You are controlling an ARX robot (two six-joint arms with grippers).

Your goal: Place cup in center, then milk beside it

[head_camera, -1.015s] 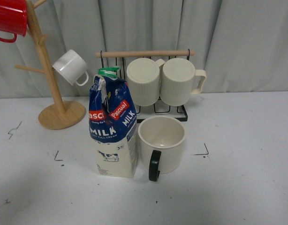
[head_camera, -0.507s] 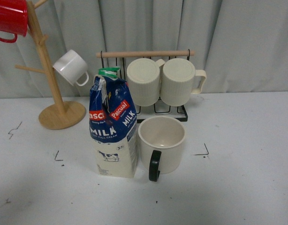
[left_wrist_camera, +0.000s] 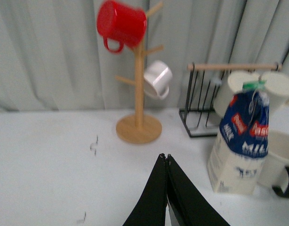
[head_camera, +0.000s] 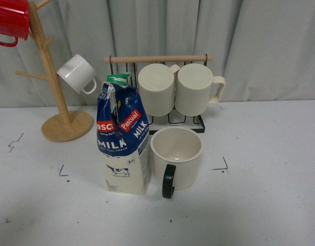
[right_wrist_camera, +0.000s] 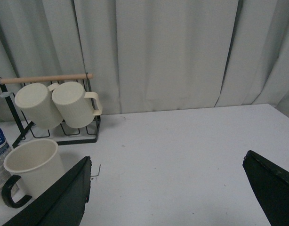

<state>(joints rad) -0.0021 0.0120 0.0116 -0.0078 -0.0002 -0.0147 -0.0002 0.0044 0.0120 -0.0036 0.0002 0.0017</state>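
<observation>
Seen from the front, the cup (head_camera: 176,158) stands upright between the table's corner marks, dark handle toward the camera, with the milk (head_camera: 123,139) upright just beside it on the left, close enough that I cannot tell whether they touch. Neither arm shows here. Both placements look finished, so the sensible step is to keep the arms clear and leave the pair undisturbed. Count: one carton, one wide cup, two ribbed mugs (head_camera: 180,88) on a wire rack (head_camera: 199,122), and a white cup (head_camera: 77,74) and a red cup (head_camera: 10,20) hanging on a wooden mug tree (head_camera: 61,117).

In the left wrist view, the left gripper (left_wrist_camera: 166,157) has its black fingers pressed together, empty, above bare table, well apart from the carton and cup.

In the right wrist view, the right gripper (right_wrist_camera: 168,174) is spread wide and holds nothing; the cup sits off toward one finger, near the two racked mugs.
</observation>
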